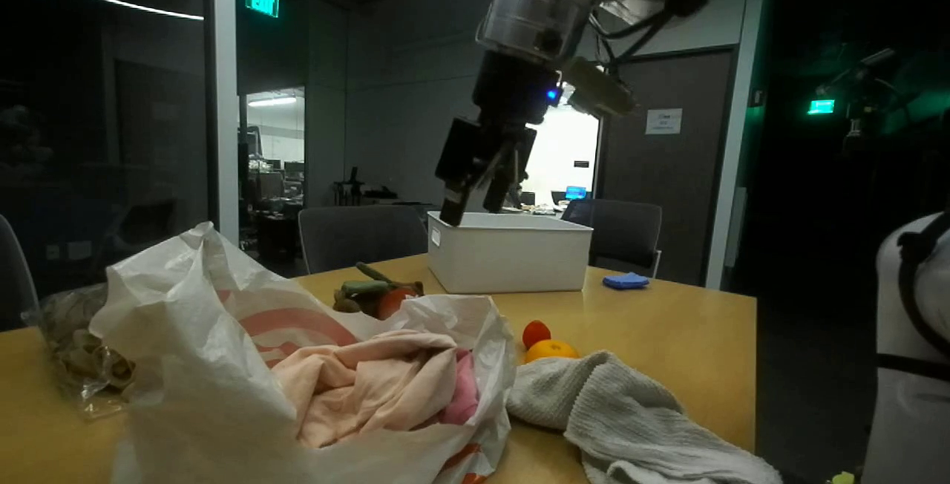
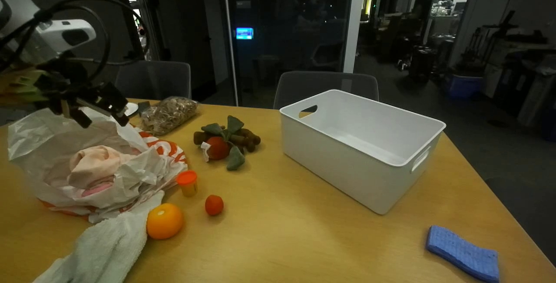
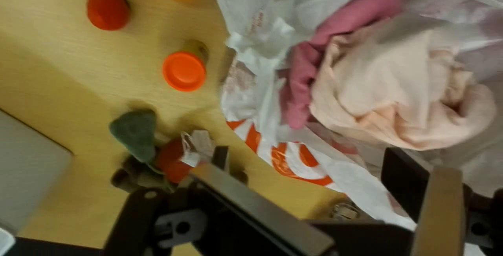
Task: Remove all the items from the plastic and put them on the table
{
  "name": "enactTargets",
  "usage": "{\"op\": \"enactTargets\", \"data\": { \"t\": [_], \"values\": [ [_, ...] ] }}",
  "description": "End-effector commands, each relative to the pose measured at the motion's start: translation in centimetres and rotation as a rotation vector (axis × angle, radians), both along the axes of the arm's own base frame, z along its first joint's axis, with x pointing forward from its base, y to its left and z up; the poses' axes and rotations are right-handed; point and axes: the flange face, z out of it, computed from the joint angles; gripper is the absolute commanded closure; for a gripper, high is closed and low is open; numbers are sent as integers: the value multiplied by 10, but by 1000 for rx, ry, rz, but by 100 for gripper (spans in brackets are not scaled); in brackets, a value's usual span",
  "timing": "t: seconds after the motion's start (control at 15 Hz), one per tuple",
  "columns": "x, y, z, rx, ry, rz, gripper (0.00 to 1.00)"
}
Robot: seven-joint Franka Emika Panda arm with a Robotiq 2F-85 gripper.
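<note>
- The gripper (image 3: 310, 163) hangs above the table (image 2: 278, 239); the wrist view shows its two fingers spread wide, released.
- At left in an exterior view, a white plastic bag (image 2: 147, 176) with orange-red print lies with its mouth agape. Bundled inside are a peach cloth (image 2: 97, 161) and a pink cloth (image 2: 97, 189), the pink partly beneath the peach.
- A pale gray towel (image 2: 106, 239) sprawls across the table from the plastic bag's near edge toward the near left.
- An orange (image 2: 165, 221) sits right beside the towel, with a small red fruit (image 2: 214, 205) near it on the right.
- An orange-lidded tub (image 2: 187, 183) stands upright just right of the plastic bag, on the orange's far side.
- Farther back, a brown, red and green plush toy (image 2: 219, 146) lies between the plastic bag and a white bin (image 2: 339, 163).
- A clear bag (image 2: 169, 116) of brown material lies at the far edge.
- Near right lies a blue sponge-like pad (image 2: 462, 252).
</note>
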Motion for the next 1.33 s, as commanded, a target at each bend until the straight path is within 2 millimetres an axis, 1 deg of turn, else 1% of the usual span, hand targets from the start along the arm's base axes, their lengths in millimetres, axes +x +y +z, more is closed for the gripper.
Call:
{"op": "enactTargets", "data": {
  "t": [0.0, 0.07, 0.13, 0.27, 0.33, 0.47, 0.67, 0.87, 1.0, 1.13, 1.27],
  "values": [
    [15, 55, 2, 79, 32, 168, 0],
    [16, 69, -12, 46, 38, 210, 0],
    [19, 77, -28, -15, 40, 248, 0],
    [27, 85, -60, -122, 46, 304, 0],
    [30, 84, -79, -172, 62, 317, 0],
    [38, 82, -104, -240, 88, 339, 0],
    [52, 78, -133, -255, 164, 315, 0],
    [59, 83, -148, -218, 218, 315, 0],
    [63, 85, -152, -199, 233, 315, 0],
    [68, 81, -155, -186, 243, 311, 0],
    [76, 72, -160, -163, 271, 281, 0]
  ]
}}
